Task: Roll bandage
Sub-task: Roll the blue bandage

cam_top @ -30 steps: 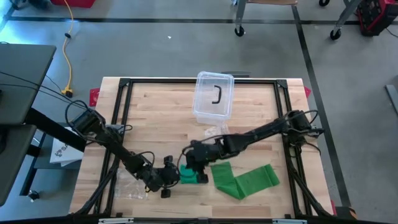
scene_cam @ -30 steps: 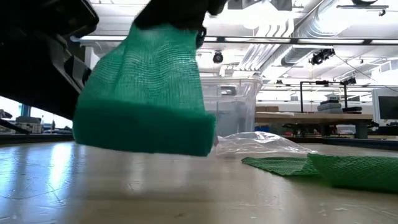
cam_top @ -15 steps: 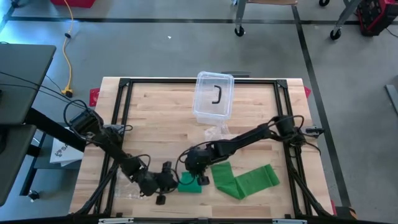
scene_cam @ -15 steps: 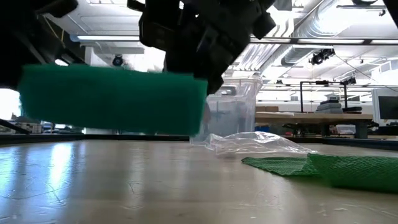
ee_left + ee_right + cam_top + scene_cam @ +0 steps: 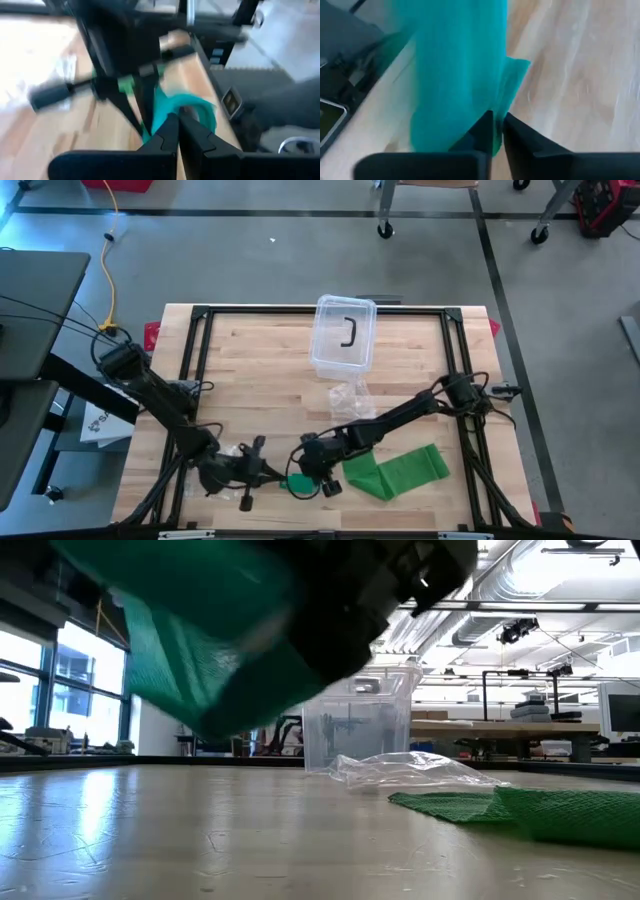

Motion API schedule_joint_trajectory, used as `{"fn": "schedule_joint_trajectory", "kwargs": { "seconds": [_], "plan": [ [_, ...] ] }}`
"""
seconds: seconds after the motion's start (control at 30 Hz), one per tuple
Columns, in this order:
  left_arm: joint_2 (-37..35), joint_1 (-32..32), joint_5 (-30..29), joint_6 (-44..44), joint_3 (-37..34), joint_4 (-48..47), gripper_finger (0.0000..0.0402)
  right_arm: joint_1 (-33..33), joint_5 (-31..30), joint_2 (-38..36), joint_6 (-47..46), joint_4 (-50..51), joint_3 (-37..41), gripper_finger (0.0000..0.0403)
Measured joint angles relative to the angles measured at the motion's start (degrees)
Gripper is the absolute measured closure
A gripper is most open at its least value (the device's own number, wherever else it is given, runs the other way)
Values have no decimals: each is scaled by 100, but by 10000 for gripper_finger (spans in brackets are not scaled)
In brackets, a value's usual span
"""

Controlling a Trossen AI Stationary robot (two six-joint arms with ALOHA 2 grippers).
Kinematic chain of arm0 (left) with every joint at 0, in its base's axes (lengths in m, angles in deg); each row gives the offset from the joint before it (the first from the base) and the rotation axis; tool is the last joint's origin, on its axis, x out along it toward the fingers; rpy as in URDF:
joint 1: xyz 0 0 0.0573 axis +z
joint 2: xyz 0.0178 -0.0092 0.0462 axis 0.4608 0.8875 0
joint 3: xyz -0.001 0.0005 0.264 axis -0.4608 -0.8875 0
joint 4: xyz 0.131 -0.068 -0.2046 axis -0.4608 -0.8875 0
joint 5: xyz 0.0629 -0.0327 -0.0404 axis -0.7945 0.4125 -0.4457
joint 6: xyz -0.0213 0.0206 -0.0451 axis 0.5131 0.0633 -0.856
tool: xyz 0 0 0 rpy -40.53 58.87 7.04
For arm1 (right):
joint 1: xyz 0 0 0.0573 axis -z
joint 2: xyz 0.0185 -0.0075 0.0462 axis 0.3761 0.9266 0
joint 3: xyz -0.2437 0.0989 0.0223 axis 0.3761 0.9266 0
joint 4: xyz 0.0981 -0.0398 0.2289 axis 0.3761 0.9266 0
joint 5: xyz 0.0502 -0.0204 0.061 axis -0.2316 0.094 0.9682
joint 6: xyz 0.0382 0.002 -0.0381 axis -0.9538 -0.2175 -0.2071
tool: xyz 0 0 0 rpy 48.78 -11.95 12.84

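Two grippers meet at the lower middle of the high view: left gripper (image 5: 268, 475) pinched together on the green bandage (image 5: 385, 472), right gripper (image 5: 312, 479) nearly together on it. Keep tension even so layers stack squarely above the tabletop (image 5: 260, 380).
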Motion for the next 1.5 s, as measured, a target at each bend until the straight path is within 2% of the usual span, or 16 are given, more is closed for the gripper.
{"fn": "schedule_joint_trajectory", "kwargs": {
  "seconds": [0.2,0.27,0.4,0.5,0.73,0.83,0.93,1.0,1.1,1.2,1.37,1.5],
  "plan": [
    [-561,-131,-409,408,7,10,400,-54,-37,-16,-38,-263,9,298],
    [-666,-175,-549,437,9,-21,400,-57,-421,-28,-99,-149,9,279],
    [-699,-147,-666,-75,4,-575,400,59,-1231,-31,-278,402,9,257],
    [-717,-129,-680,-791,4,-1050,400,148,-1534,-39,-435,636,9,251],
    [-679,-187,-197,-2027,4,-2044,401,20,-1514,-382,175,1120,11,252],
    [-599,-214,70,-2501,4,-2195,401,-246,-1011,-444,743,942,11,252],
    [-367,-287,177,-2957,4,-2164,401,-548,-400,-387,1007,401,9,252],
    [-124,-391,232,-3070,4,-1819,401,-731,-198,-277,1055,70,3,252],
    [347,-525,156,-3093,67,-1277,401,-882,-203,-125,1067,-340,7,252],
    [914,-562,-75,-3166,428,-983,401,-916,-179,52,1011,-968,-4,252],
    [1890,-374,-130,-3094,1108,-986,401,-918,-173,376,718,-1472,17,252],
    [2449,-111,63,-3522,1316,-1004,401,-913,-254,334,589,-1804,-2,252]
  ]
}}
